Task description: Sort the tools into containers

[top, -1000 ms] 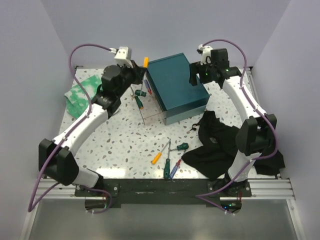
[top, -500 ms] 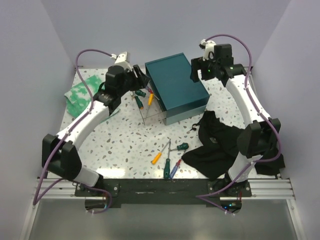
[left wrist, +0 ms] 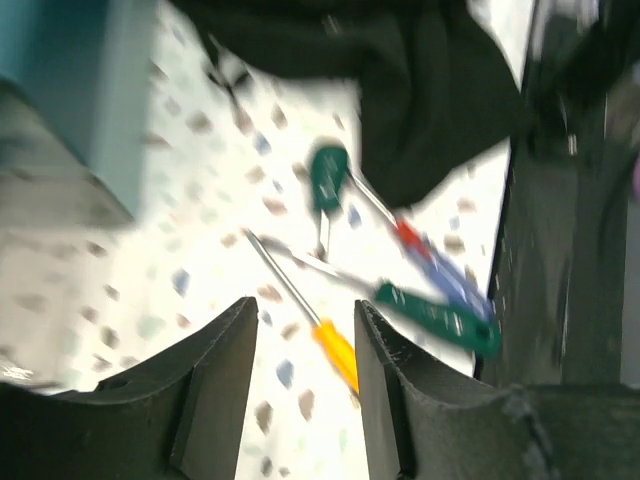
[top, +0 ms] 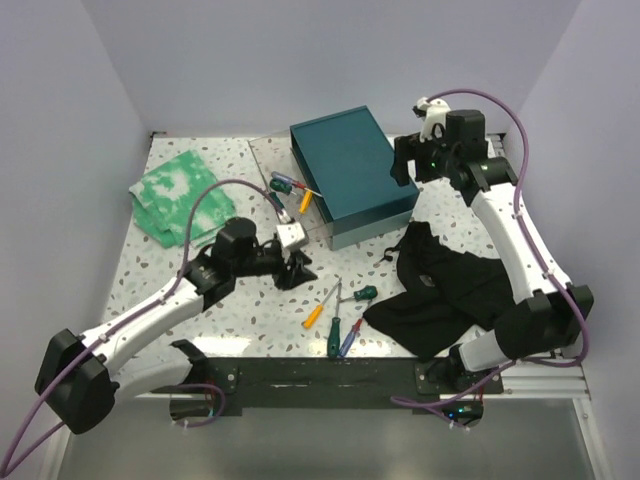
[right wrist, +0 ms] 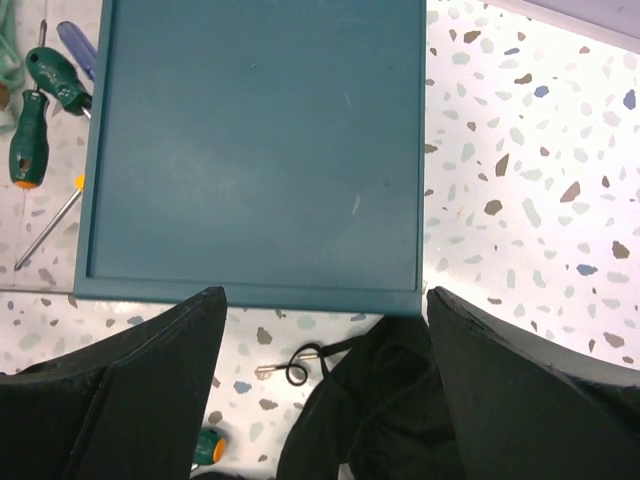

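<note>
Several loose tools lie on the table near the front: an orange-handled screwdriver (top: pixel 314 315) (left wrist: pixel 335 352), a long green one (top: pixel 333 338) (left wrist: pixel 440 315), a red-and-blue one (top: pixel 347 340) (left wrist: pixel 440 265) and a stubby green one (top: pixel 362 293) (left wrist: pixel 326 175). My left gripper (top: pixel 295 268) (left wrist: pixel 305 320) hangs open just left of them, with the orange handle showing between its fingers on the table below. Other screwdrivers (top: pixel 285 183) (right wrist: pixel 30 140) lie in the clear box (top: pixel 268 160). My right gripper (top: pixel 405 170) (right wrist: pixel 325 300) is open and empty above the near edge of the teal box (top: pixel 350 165) (right wrist: pixel 260 140).
A black cloth (top: pixel 440 290) (right wrist: pixel 390 400) (left wrist: pixel 400 80) with a drawstring loop is heaped right of the loose tools, below the right gripper. A green-and-white cloth (top: pixel 175 190) lies at the back left. Walls close in the table on three sides.
My left gripper let an orange-handled screwdriver go into the clear box, then swung forward and down to the loose tools. The right gripper drifted a little to the right.
</note>
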`<act>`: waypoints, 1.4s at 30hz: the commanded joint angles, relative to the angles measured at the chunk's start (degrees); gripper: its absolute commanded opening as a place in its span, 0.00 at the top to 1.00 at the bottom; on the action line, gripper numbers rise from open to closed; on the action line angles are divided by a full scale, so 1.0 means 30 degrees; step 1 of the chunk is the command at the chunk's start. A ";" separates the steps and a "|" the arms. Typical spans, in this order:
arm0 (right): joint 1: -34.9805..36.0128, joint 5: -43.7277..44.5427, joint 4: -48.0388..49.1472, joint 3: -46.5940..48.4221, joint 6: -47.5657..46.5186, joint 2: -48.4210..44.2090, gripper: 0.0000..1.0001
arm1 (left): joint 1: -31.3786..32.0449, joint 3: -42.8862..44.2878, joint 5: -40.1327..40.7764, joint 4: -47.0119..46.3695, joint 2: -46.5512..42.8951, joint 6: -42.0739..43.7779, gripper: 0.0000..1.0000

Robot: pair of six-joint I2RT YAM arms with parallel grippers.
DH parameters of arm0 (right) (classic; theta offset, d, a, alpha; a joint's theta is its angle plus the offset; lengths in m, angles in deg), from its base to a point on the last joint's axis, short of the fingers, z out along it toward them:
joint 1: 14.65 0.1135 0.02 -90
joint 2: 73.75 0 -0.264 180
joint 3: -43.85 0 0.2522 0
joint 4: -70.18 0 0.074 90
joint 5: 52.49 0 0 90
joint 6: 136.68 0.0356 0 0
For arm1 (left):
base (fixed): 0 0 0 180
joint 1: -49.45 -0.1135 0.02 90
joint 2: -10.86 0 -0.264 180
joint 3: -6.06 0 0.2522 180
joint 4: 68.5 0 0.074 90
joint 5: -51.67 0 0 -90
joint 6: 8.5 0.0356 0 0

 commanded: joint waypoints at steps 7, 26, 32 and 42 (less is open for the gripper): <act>0.0040 0.0629 0.0256 -0.1582 -0.0982 -0.3144 0.15 | 0.2323 -0.2964 0.2956 -0.0712 0.0621 -0.1797 0.45; -0.1043 0.0250 0.0519 -0.3224 -0.0601 -0.5111 0.15 | 0.6542 -0.1855 1.1750 0.1006 0.6035 -0.5155 0.54; -0.1453 -0.0014 0.0490 -0.3691 -0.0367 -0.5199 0.15 | 0.7685 -0.0624 1.1488 0.1301 0.7887 -0.4541 0.74; -0.1688 -0.0131 0.0490 -0.3428 -0.0220 -0.5024 0.15 | 0.6693 0.0401 1.3158 0.3294 0.2795 -0.1439 1.00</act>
